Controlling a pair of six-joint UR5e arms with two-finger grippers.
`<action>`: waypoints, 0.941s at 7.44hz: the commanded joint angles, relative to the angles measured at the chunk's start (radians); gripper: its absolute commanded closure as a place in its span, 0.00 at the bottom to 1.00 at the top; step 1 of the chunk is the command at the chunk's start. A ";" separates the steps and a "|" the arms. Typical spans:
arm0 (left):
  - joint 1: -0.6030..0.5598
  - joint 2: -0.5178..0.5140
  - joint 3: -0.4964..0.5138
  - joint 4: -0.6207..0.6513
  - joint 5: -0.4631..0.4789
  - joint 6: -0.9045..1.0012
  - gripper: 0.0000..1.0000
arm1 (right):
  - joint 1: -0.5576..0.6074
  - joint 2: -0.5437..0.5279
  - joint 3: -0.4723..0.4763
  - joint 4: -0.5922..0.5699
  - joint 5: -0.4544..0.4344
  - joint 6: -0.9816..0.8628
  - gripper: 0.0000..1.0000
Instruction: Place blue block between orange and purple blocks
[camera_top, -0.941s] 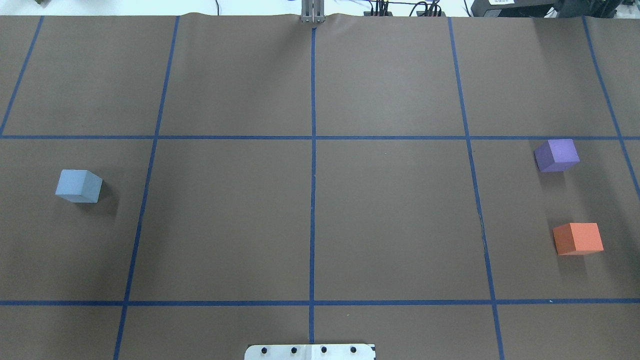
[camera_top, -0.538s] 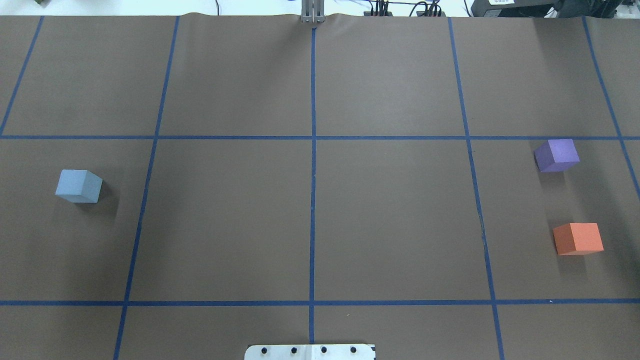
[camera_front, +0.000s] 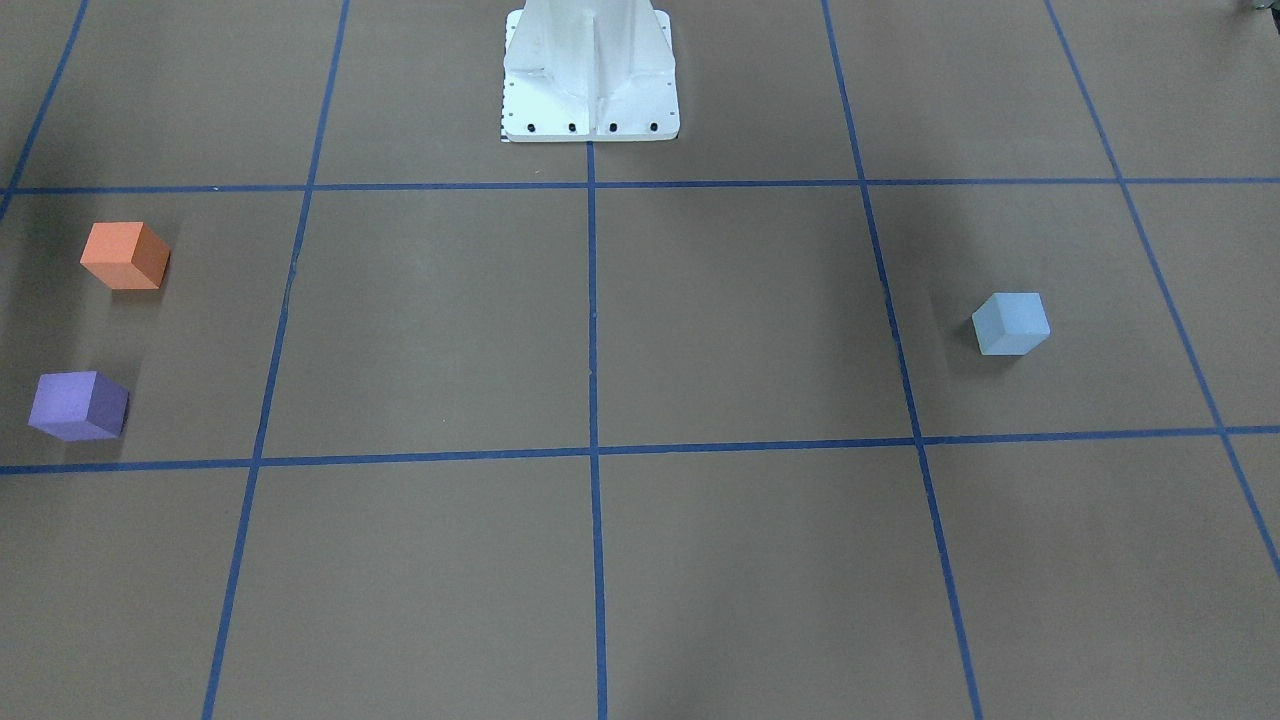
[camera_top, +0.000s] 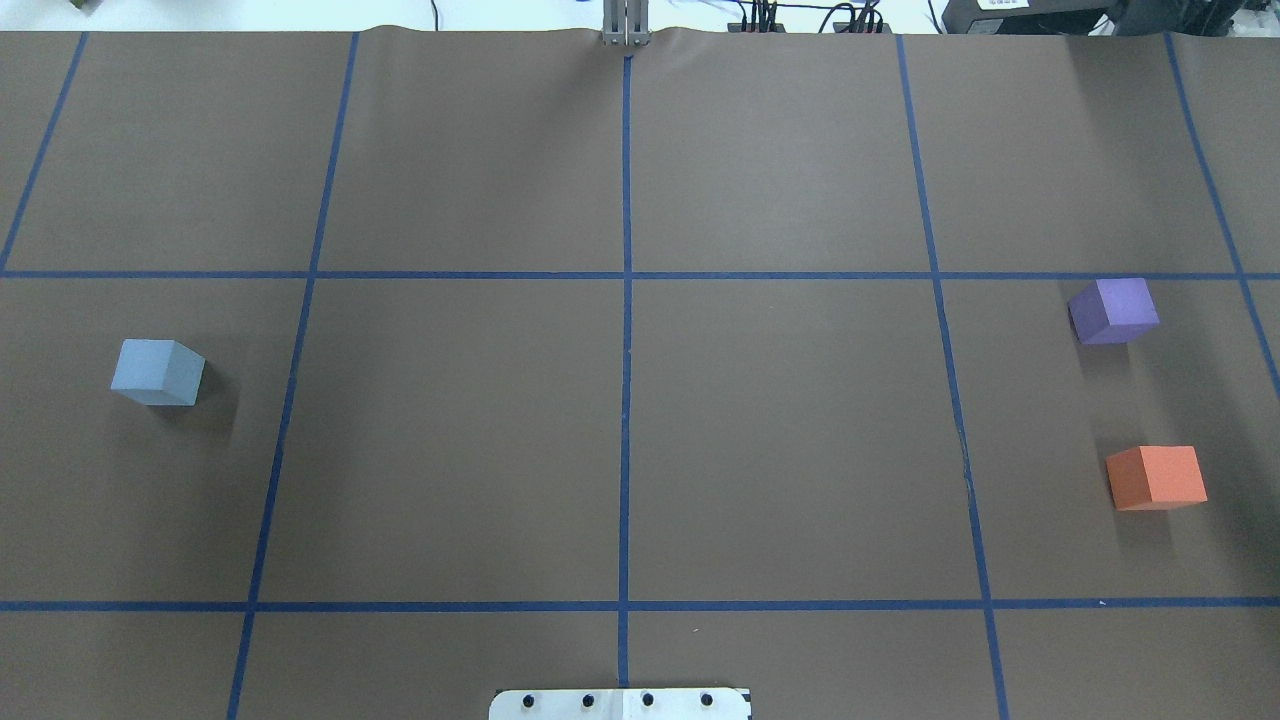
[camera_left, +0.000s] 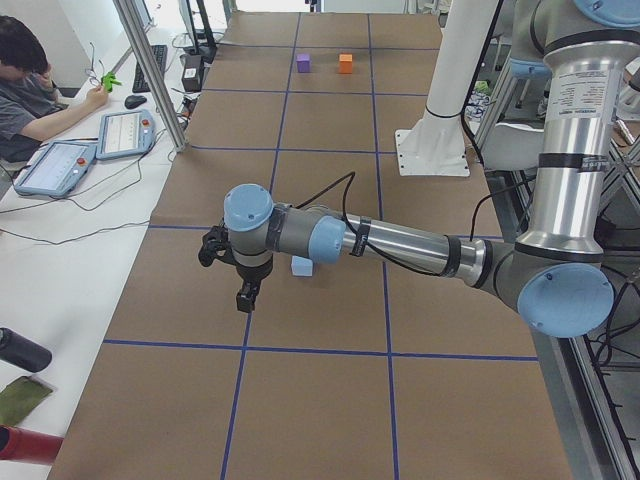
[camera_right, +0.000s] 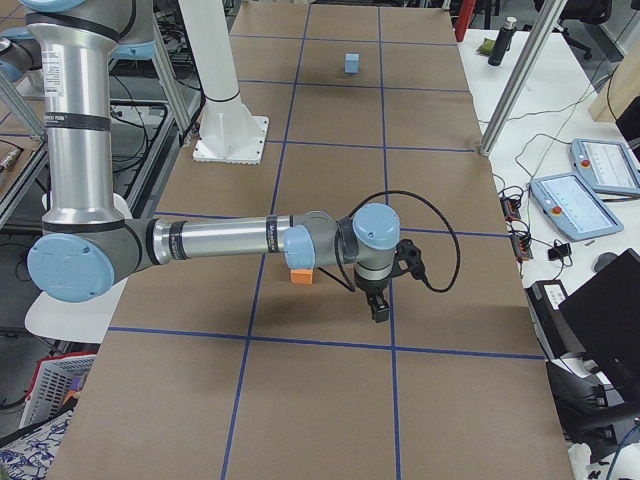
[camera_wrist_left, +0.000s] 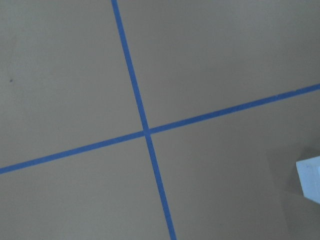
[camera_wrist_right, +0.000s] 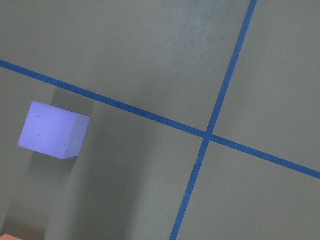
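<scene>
Across the brown paper-covered table (camera_top: 780, 430), ruled by blue tape lines, the left arm (camera_left: 400, 243) is reaching over the left end and the right arm (camera_right: 220, 240) over the right end. Both arms are appearing only in the side views. The white pedestal (camera_front: 590, 70) is standing at the robot's edge, cut off by the frame.

The blue block (camera_top: 157, 372) is resting at the left end, well apart from the purple block (camera_top: 1113, 311) and the orange block (camera_top: 1155, 477). Those two are sitting at the right end, apart from each other, the purple one farther from the robot.

The left gripper (camera_left: 244, 300) is hanging near the blue block, which the forearm is partly hiding. The right gripper (camera_right: 380, 312) is hanging near the orange block, likewise partly hidden. Whether either gripper's fingers are apart or together cannot be told.

The wrist views are cropping the blue and orange blocks to corners.
</scene>
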 joint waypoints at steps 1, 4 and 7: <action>0.172 -0.003 -0.004 -0.118 -0.011 -0.240 0.00 | -0.008 0.000 -0.003 0.017 0.057 0.003 0.00; 0.367 0.003 0.006 -0.325 0.062 -0.609 0.00 | -0.027 0.001 0.006 0.020 0.068 0.003 0.00; 0.564 0.004 0.006 -0.350 0.265 -0.763 0.00 | -0.027 0.000 0.008 0.020 0.068 0.003 0.00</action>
